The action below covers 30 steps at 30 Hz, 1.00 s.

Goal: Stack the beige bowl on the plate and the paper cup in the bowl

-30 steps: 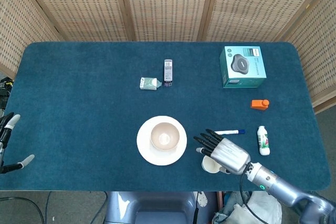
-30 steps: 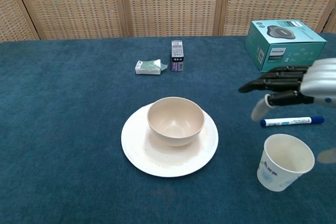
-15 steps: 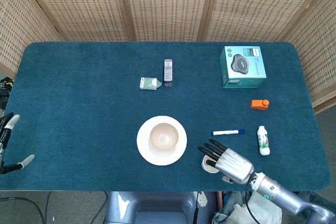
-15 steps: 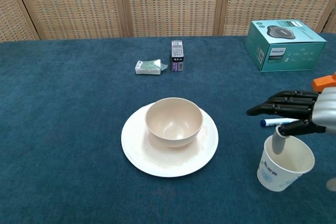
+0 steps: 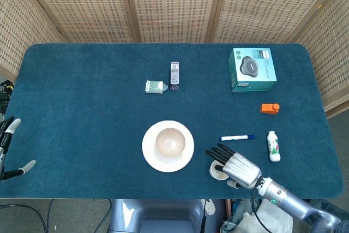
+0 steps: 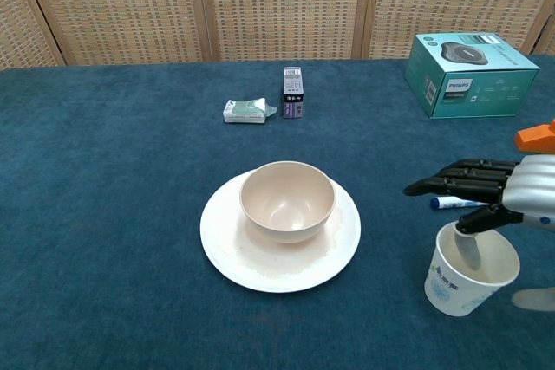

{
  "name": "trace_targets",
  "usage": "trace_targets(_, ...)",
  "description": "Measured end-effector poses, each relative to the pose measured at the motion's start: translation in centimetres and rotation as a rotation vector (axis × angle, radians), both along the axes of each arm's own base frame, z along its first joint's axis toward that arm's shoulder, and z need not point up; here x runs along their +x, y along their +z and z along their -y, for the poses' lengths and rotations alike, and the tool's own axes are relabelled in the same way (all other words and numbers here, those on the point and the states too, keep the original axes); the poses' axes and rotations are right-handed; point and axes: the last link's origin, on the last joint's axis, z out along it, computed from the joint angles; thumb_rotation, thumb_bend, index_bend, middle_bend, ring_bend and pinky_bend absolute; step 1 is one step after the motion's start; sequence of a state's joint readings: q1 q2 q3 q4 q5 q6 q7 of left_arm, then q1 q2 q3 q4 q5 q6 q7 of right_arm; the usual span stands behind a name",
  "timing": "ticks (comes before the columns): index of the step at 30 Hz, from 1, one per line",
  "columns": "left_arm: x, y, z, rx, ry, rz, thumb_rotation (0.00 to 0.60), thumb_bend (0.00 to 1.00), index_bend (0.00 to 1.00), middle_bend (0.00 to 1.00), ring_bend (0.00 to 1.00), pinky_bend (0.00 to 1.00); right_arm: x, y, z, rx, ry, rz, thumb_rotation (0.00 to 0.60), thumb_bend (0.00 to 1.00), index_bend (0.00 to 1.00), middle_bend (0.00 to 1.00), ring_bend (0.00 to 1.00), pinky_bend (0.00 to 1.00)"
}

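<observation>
The beige bowl (image 6: 288,200) sits upright on the white plate (image 6: 234,249) near the table's front middle; in the head view the bowl (image 5: 169,142) rests on the same plate (image 5: 150,154). The paper cup (image 6: 471,268) stands upright to the plate's right, at the front edge (image 5: 218,171). My right hand (image 6: 494,197) hovers at the cup's rim with its fingers spread and pointing left, and its index finger dips inside the cup. It shows in the head view too (image 5: 237,167). My left hand (image 5: 8,145) lies at the far left edge, fingers apart, holding nothing.
A blue-capped marker (image 6: 455,203) lies just behind the cup. A white bottle (image 5: 273,146) and an orange item (image 5: 270,108) lie to the right. A teal box (image 5: 252,69) stands at the back right. A small packet (image 5: 155,87) and a dark box (image 5: 174,75) lie behind the plate.
My right hand has come down and toward the front edge onto the cup, and its index finger now reaches inside the rim. The left hand has not moved.
</observation>
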<state>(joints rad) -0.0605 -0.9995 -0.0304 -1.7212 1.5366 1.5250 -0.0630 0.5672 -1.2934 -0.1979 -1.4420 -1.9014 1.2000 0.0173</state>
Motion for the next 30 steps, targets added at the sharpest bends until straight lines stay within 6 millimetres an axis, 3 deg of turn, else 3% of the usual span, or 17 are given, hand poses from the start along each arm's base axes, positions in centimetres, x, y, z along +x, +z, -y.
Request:
trace_targets(12, -0.1, 0.0, 0.0, -0.001, 0.001, -0.001, 0.6, 0.0, 0.0, 0.0, 0.0, 0.0, -0.1, -1.0, 0.0, 0.03, 0.0, 0.051, 0.6, 0.42, 0.6, 0.0, 0.0, 0.0)
trace_targets(20, -0.1, 0.0, 0.0, 0.001, 0.004, 0.001, 0.6, 0.0, 0.0, 0.0, 0.0, 0.0, 0.6, -0.3, 0.3, 0.004, 0.009, 0.106, 0.6, 0.43, 0.62, 0.0, 0.0, 0.0)
trace_targets(30, 0.0, 0.0, 0.0, -0.003, 0.002, 0.0, 0.6, 0.0, 0.0, 0.0, 0.0, 0.0, 4.6, 2.2, 2.5, -0.056, 0.046, 0.206, 0.6, 0.43, 0.62, 0.0, 0.0, 0.0)
